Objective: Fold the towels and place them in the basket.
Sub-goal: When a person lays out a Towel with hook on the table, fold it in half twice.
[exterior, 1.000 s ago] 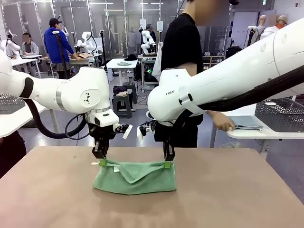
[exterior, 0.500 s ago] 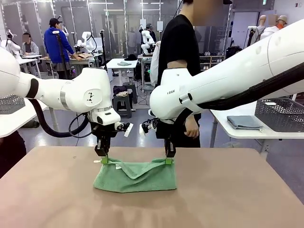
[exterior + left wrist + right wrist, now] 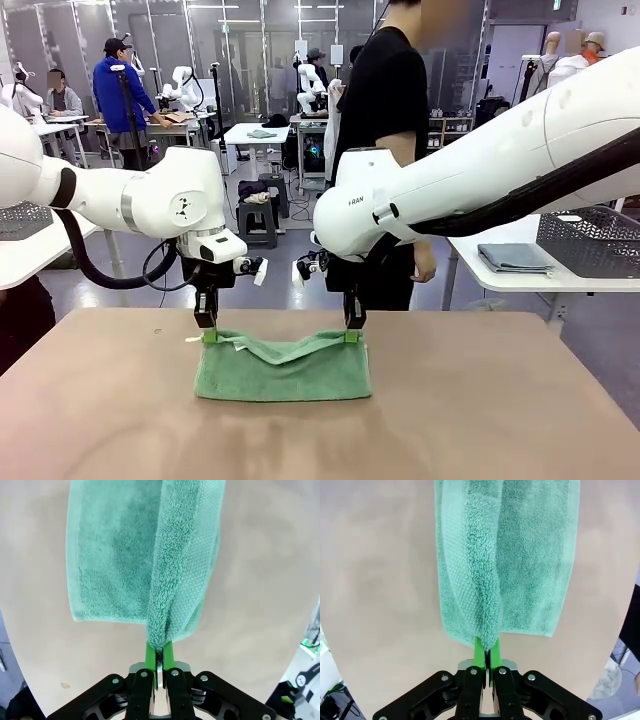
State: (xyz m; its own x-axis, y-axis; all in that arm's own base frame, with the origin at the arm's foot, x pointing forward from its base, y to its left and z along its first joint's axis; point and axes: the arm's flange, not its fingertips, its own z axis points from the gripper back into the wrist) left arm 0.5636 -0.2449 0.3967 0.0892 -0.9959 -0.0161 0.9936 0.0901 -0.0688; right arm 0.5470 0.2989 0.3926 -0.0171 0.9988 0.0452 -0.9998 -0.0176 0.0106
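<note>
A mint green towel lies folded over on the brown table, its far edge lifted at both corners. My left gripper is shut on the towel's far left corner, and my right gripper is shut on the far right corner. The lifted edge sags between them. In the left wrist view the towel hangs from the closed green pads. The right wrist view shows the towel pinched between the pads the same way. A dark mesh basket stands on a white side table at the right.
A person in a black shirt stands just beyond the table's far edge, one hand hanging down. A folded grey-blue towel lies on the white side table next to the basket. Another mesh basket shows at the far left.
Both grippers have carried the towel's lifted edge toward the far side, flattening the fold and straightening the sag. The person has pulled the hand back from the side table, leaving the folded towel there.
</note>
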